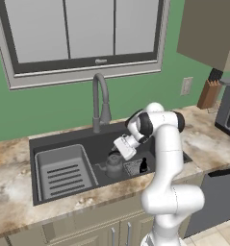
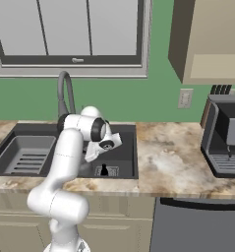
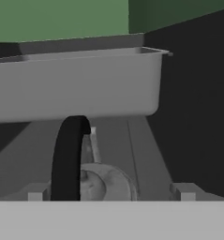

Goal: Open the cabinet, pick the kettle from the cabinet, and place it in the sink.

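Hand [image 3: 111, 192] spread wide around kettle [image 1: 113, 165] handle, kettle in sink [image 1: 49, 140]

it was a home kitchen: a dark sink [image 1: 63, 144] with an arched faucet [image 1: 100, 98] sat in a marbled tabletop [image 2: 173, 162] beneath a window [image 1: 83, 33], beside a coffee machine [image 2: 224, 135] and beige wall cabinet [image 2: 210, 39].
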Robot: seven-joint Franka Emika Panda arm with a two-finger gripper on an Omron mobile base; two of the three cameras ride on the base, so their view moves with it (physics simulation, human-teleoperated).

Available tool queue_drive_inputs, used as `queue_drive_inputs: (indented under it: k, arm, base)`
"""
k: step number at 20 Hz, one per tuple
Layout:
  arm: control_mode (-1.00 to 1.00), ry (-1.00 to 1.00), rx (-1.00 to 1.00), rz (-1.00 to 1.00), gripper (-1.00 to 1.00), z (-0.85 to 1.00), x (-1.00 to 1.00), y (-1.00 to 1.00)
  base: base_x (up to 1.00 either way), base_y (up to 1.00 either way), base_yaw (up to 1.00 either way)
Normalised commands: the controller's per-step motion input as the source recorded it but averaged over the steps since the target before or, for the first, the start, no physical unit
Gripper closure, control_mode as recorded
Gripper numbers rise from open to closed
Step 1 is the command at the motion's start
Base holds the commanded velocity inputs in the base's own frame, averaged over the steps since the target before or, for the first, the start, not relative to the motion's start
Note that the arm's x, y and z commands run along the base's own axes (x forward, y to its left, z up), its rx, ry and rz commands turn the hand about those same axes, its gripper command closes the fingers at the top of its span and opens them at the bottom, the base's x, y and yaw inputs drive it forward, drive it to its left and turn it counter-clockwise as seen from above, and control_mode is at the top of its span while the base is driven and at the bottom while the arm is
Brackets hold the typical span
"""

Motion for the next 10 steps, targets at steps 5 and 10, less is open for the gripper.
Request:
queue_drive_inputs:
  k: [5, 10]
  arm:
    - [-1.0, 0.0, 0.0, 0.0, -1.0, 0.0, 0.09, -0.27]
    - [-1.0, 0.03, 0.0, 0.0, -1.0, 0.0, 0.02, -0.28]
  base:
    - [0.0, 0.0, 0.0]
    - [0.0, 0.0, 0.0]
